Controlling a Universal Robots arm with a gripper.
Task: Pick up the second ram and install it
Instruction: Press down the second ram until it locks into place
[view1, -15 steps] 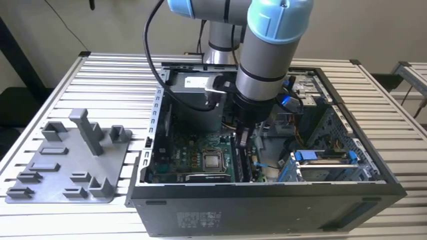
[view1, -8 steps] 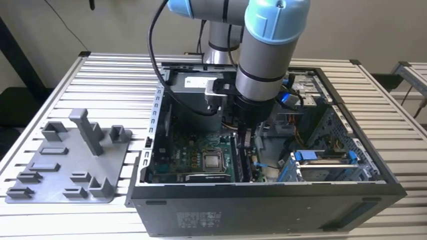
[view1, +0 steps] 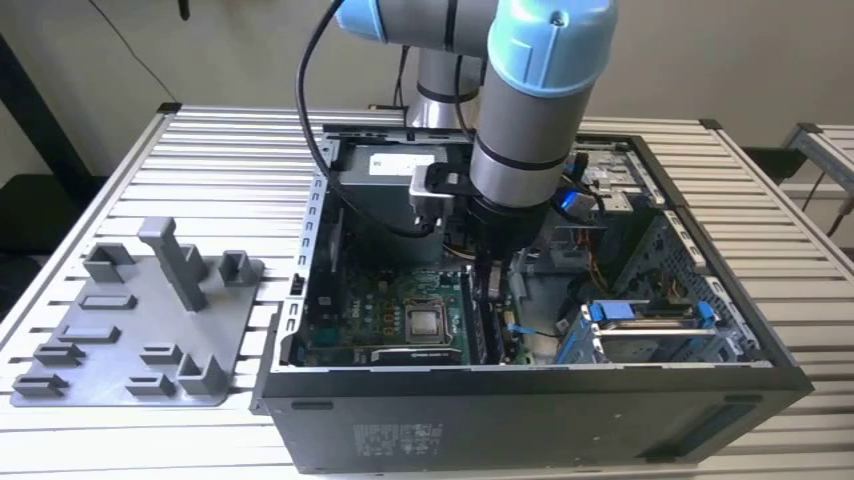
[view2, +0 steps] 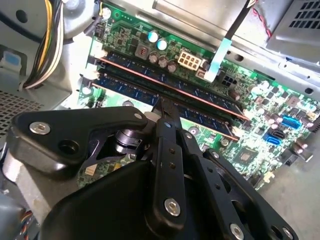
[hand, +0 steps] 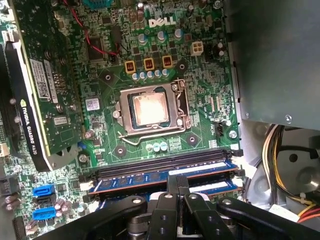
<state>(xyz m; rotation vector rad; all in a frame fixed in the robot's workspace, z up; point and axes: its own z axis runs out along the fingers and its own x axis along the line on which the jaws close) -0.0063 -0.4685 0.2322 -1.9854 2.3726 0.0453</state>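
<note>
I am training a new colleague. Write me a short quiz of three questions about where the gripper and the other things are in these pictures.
1. True or false: the gripper is above the grey tray.
2. The gripper's tip is nearest to: A) the processor socket, B) the memory slots, C) the yellow cables.
3. Fill in: the grey tray lies on the exterior view's ____ of the computer case.

Key: 1 false, it is inside the case; 2 B; 3 left.
</note>
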